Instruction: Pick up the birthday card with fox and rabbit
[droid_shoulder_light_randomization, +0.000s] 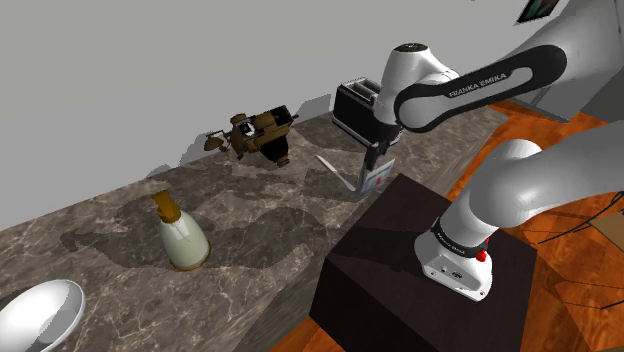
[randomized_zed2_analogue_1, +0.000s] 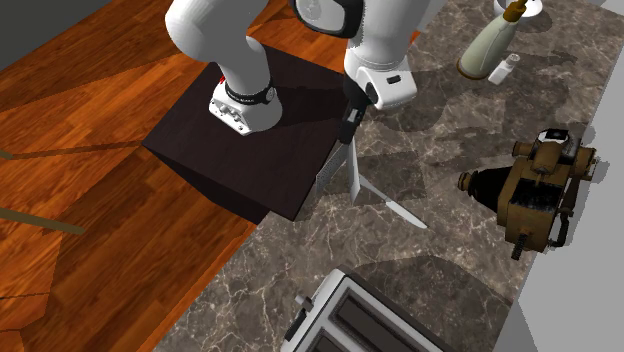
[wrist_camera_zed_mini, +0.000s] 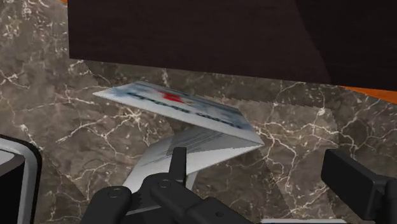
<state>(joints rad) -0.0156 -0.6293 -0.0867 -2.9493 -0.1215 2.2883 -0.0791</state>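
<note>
1. A folded birthday card (droid_shoulder_light_randomization: 370, 178) (randomized_zed2_analogue_1: 365, 186) (wrist_camera_zed_mini: 184, 105) stands like a tent on a marble-patterned counter (droid_shoulder_light_randomization: 260, 220), at the counter's edge just beside the dark stand (droid_shoulder_light_randomization: 400, 250).
2. The black gripper (droid_shoulder_light_randomization: 372, 158) (randomized_zed2_analogue_1: 348, 128) (wrist_camera_zed_mini: 257, 159) hangs directly above the card, its fingers spread wide and clasping nothing.
3. A toaster (droid_shoulder_light_randomization: 355, 105) sits near the card by the counter's wall edge.
4. A brown camera (droid_shoulder_light_randomization: 260, 135) lies farther along that edge.
5. A cream bottle (droid_shoulder_light_randomization: 183, 235) and a white bowl (droid_shoulder_light_randomization: 40, 315) stand well apart from the card.

Marbled counter (droid_shoulder_light_randomization: 260, 222): card (droid_shoulder_light_randomization: 376, 181), toaster (droid_shoulder_light_randomization: 357, 106), camera (droid_shoulder_light_randomization: 262, 136), bottle (droid_shoulder_light_randomization: 183, 238), bowl (droid_shoulder_light_randomization: 40, 312).
</note>
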